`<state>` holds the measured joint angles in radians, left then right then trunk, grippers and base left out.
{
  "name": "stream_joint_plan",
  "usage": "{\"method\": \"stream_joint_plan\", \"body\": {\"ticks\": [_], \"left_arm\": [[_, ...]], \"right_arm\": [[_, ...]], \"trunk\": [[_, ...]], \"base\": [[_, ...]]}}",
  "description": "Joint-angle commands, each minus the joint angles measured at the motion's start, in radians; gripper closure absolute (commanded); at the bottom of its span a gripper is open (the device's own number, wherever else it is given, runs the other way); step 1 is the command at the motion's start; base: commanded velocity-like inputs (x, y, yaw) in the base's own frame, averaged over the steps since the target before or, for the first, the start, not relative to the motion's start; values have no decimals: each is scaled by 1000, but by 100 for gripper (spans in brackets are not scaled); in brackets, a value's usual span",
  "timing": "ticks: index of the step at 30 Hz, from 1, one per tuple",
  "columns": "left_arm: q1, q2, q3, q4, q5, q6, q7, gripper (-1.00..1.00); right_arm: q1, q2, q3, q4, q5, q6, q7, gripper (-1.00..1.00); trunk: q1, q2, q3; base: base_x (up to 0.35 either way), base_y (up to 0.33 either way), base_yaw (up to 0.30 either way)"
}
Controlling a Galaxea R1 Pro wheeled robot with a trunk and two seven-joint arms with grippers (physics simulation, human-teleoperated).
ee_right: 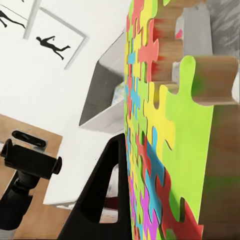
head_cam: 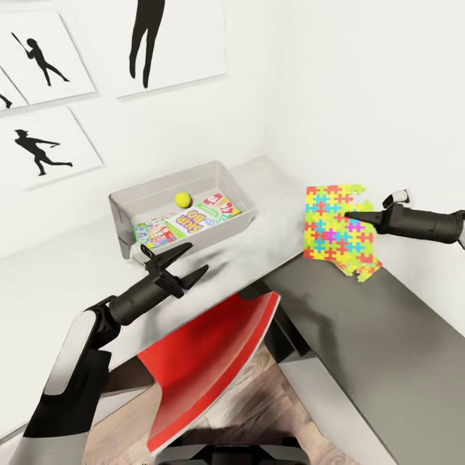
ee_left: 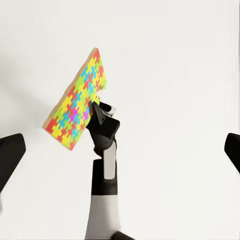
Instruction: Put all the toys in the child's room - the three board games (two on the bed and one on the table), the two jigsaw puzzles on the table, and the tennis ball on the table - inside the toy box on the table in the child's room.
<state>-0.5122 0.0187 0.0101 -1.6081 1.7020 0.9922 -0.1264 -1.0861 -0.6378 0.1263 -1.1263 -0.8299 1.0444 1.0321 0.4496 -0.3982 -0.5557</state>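
1. One jigsaw puzzle [head_cam: 337, 226] is hanging in the air off the right hand [head_cam: 352, 216], which is pinching its edge with its fingers closed on the mat; the mat is standing nearly upright, its face turned toward the head camera, above the join between the pale table [head_cam: 58, 284] and the lower dark-grey section [head_cam: 387, 361]
2. Toward the robot's left of the held mat, the toy box [head_cam: 129, 206] is sitting on the pale table against the wall, so the left hand is the one nearer the box; the box's long axis is running roughly along that wall
3. Already lying in the box are the tennis ball [head_cam: 183, 199] and printed game boxes [head_cam: 194, 219], one lettered "Skip-Bo"; how many lie there I cannot tell
4. Hovering in front of the box's near wall, the left hand [head_cam: 187, 261] is holding nothing, its fingers spread well apart
5. Judging by the layout, the mat is needing to tip flat as it crosses the rim, or its lower corner may catch the thick edge
6. Seen close in the right wrist view, the mat is looking thick and foam-like, with notched interlocking pieces in red, yellow, green and blue and plain brownish cut edges; the bin is smooth light grey with sloped sides
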Motion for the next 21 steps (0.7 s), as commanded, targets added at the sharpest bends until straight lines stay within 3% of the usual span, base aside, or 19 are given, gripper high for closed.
{"method": "stream_joint_plan", "body": {"ticks": [1, 2, 3, 9, 10, 17, 21], "left_arm": [[7, 1, 2, 0, -9, 3, -10, -100], [7, 1, 2, 0, -9, 3, -10, -100], [17, 2, 5, 0, -9, 3, -11, -100], [54, 7, 9, 0, -12, -1, -47, -100], [54, 7, 9, 0, -12, -1, -47, -100], [65, 11, 10, 0, -18, -3, -70, -100], [68, 12, 10, 0, -18, -3, -75, -100]], "right_arm": [[-35, 12, 27, 32, 0, 3, 4, 100], [-35, 12, 27, 32, 0, 3, 4, 100], [-68, 26, 52, 65, 0, 3, 4, 100], [-255, 134, 173, 299, 2, 3, 3, 100], [-255, 134, 173, 299, 2, 3, 3, 100], [-419, 247, 224, 518, 10, 3, 1, 100], [-470, 275, 230, 564, 16, 3, 0, 100]], "trunk": [[0, -2, -1], [0, -2, -1], [0, -2, -1], [0, -2, -1], [0, -2, -1], [0, -2, -1], [0, -2, -1]], "base": [[0, 0, 300], [0, 0, 300], [0, 0, 300], [0, 0, 300], [0, 0, 300], [0, 0, 300], [0, 0, 300]]}}
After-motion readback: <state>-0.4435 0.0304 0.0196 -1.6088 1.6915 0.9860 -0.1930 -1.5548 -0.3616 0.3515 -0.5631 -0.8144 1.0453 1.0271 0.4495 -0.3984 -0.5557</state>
